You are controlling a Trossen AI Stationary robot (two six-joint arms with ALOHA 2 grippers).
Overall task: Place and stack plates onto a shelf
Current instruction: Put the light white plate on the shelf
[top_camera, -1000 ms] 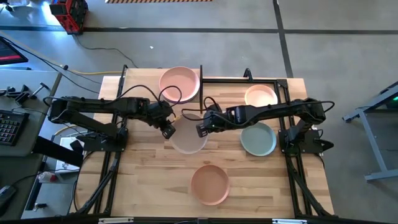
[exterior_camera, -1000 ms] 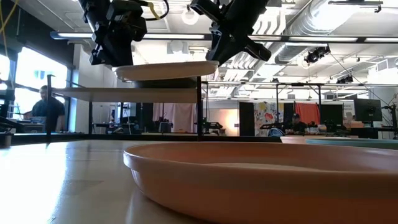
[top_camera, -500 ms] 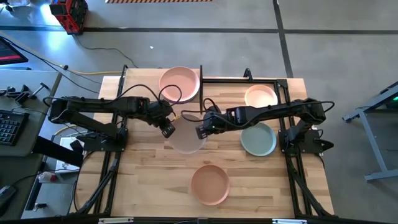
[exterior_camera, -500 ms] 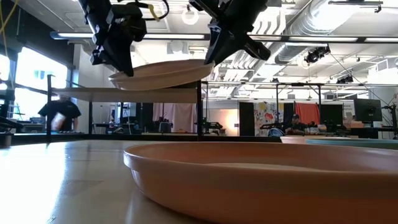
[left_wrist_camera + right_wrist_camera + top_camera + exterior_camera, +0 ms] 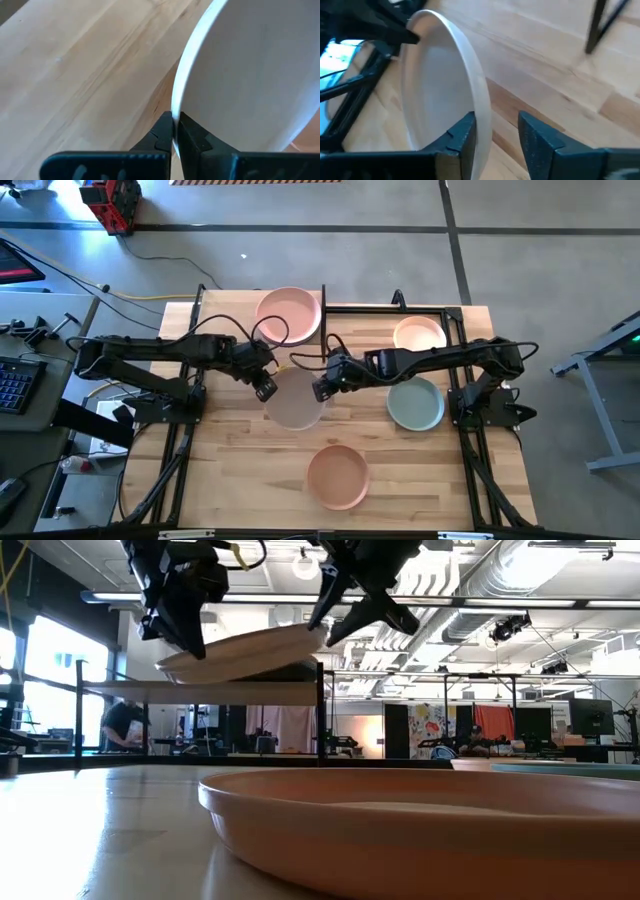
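Cream plate (image 5: 294, 399) tilts in mid-air; pink (image 5: 289, 314), peach (image 5: 337, 475), green (image 5: 415, 404) plates lie flat.

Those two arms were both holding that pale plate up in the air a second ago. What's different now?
The left gripper has clamped shut on the cream plate's rim, and the right gripper has opened and let go. The plate, level before, now tilts down toward the left arm's side and has shifted slightly that way. The pink, beige, sage green and peach-orange plates stayed put.
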